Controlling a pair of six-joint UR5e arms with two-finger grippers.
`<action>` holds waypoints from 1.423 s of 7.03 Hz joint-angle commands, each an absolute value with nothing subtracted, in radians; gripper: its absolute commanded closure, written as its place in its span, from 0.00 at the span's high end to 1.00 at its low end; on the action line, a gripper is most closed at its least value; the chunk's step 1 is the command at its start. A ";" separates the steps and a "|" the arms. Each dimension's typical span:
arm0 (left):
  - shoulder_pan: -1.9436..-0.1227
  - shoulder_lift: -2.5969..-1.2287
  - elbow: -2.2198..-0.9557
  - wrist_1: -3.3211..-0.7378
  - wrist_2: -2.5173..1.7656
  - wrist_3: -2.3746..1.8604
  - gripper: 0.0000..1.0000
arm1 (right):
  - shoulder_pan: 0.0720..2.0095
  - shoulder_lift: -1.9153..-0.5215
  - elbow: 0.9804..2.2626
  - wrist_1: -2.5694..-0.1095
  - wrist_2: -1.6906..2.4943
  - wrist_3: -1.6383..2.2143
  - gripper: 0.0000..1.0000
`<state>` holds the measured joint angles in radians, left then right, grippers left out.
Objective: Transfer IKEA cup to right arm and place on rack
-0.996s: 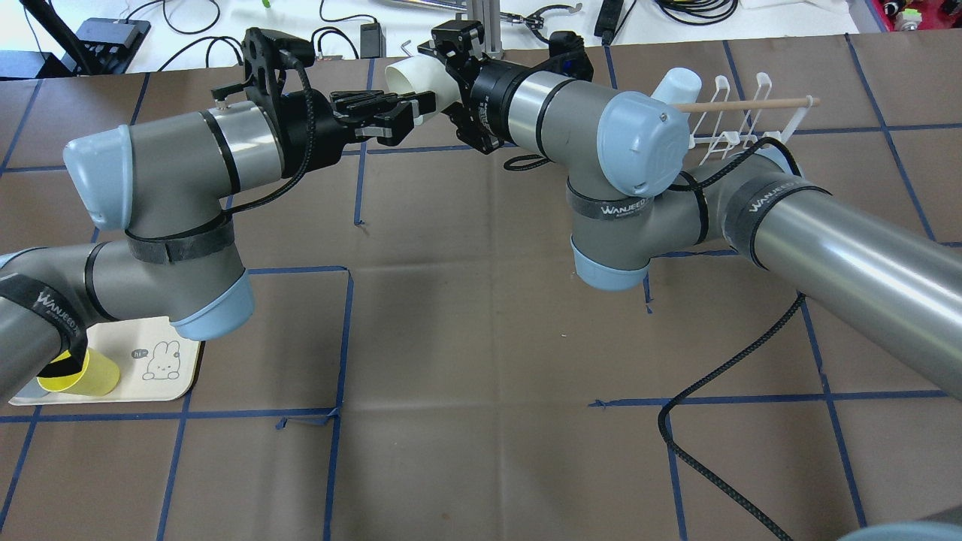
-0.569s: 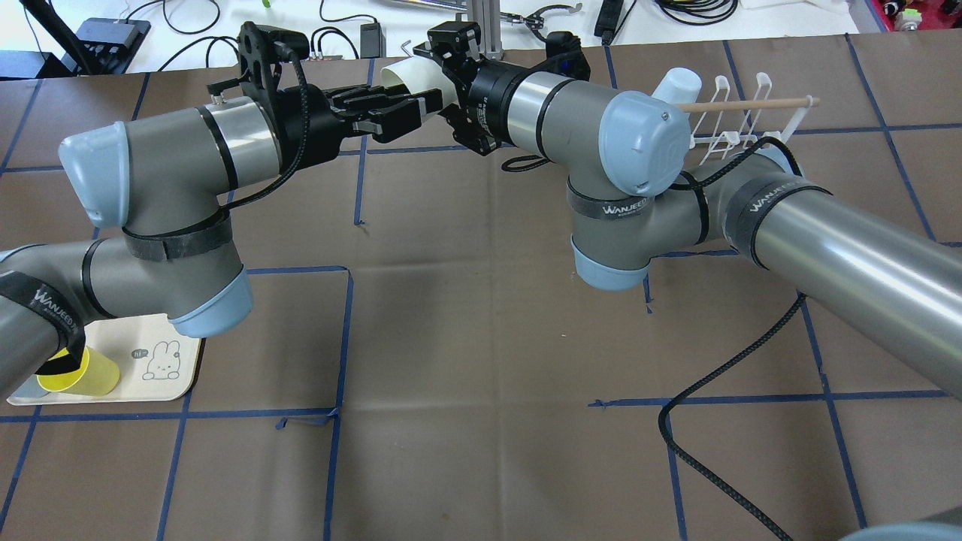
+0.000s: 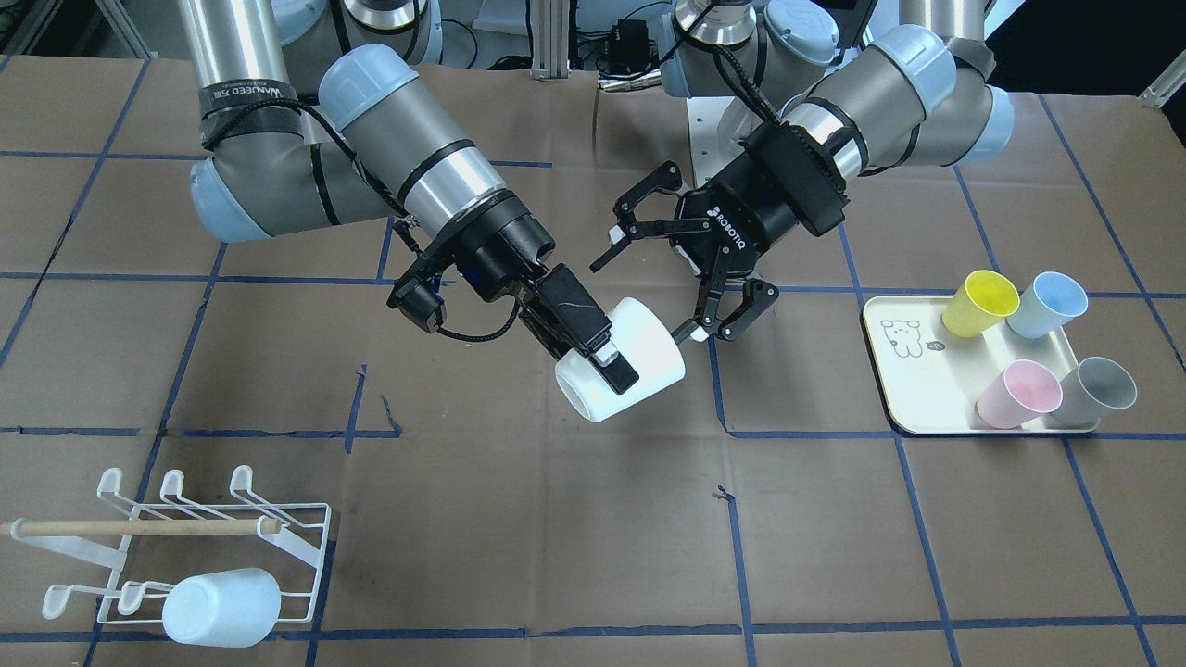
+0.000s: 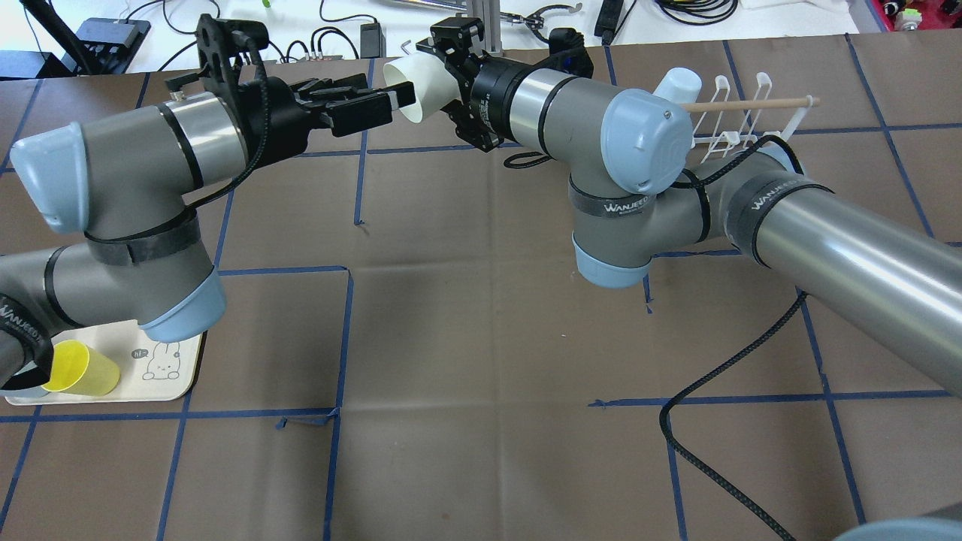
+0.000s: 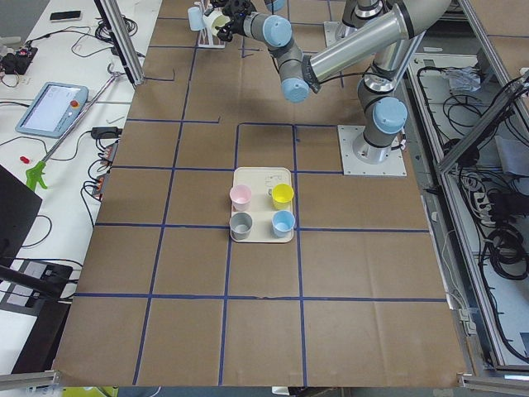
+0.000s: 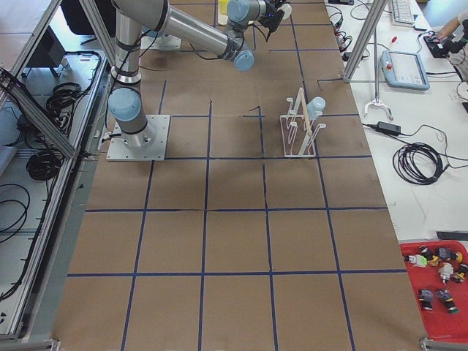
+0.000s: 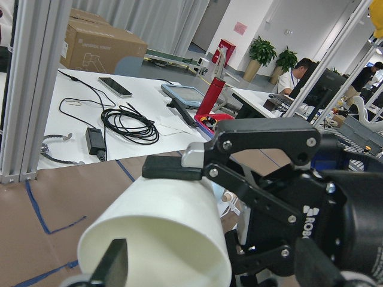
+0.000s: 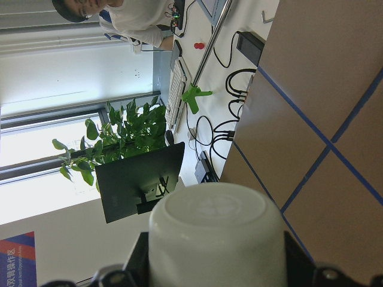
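Note:
The white IKEA cup (image 3: 639, 357) hangs tilted above the table's middle, and my right gripper (image 3: 616, 366) is shut on it near the base. In the overhead view the cup (image 4: 412, 84) points its mouth at my left gripper (image 4: 394, 105). The left gripper (image 3: 644, 298) is open and a short way off the rim. The left wrist view shows the cup (image 7: 161, 221) close ahead. In the right wrist view its base (image 8: 215, 233) sits between the fingers. The white wire rack (image 3: 296, 547) stands near the table's edge, far from both grippers.
A pale cup (image 3: 222, 607) rests on the rack, beside its wooden dowel (image 3: 139, 528). The cream tray (image 3: 913, 394) holds yellow (image 3: 980, 304), blue (image 3: 1047, 304), pink (image 3: 1019, 394) and grey (image 3: 1098, 389) cups. A black cable (image 4: 721, 376) hangs from my right arm above the brown mat.
My left arm has drawn back to the left, taking its gripper off the cup's rim. The cup stays in my right gripper, which has barely moved.

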<state>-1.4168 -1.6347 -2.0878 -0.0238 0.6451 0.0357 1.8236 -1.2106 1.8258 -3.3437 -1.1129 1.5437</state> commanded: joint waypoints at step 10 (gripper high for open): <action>-1.499 -1.632 -1.501 -1.645 1.540 -0.080 0.99 | 1.304 -1.192 1.825 -3.398 -1.341 0.216 0.09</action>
